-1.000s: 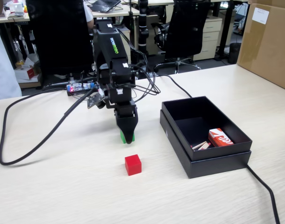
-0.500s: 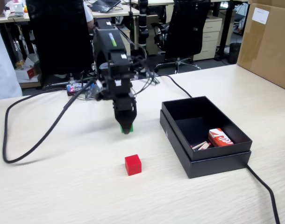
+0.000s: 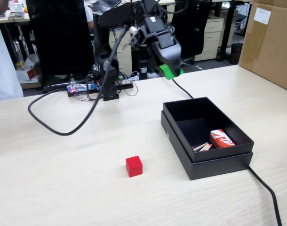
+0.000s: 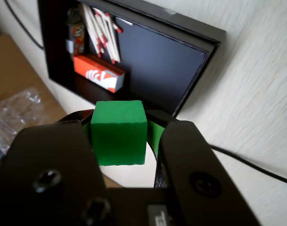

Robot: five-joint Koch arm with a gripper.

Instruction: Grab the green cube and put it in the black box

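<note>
The green cube (image 4: 118,133) is clamped between the two black jaws of my gripper (image 4: 120,129), which is shut on it. In the fixed view the gripper (image 3: 171,70) hangs high in the air, above and behind the far left corner of the black box (image 3: 179,139), with the green cube (image 3: 169,72) showing at its tip. The wrist view looks down on the black box (image 4: 215,35), whose floor holds a red-and-white packet and several matchsticks.
A red cube (image 3: 133,166) lies on the table left of the box. A brown cardboard box (image 3: 270,42) stands at the right edge. A black cable (image 3: 266,190) runs from the box toward the front right, and another loops on the left.
The arm has lifted the green cube from the table beside the red cube and swung it up and right toward the black box.
</note>
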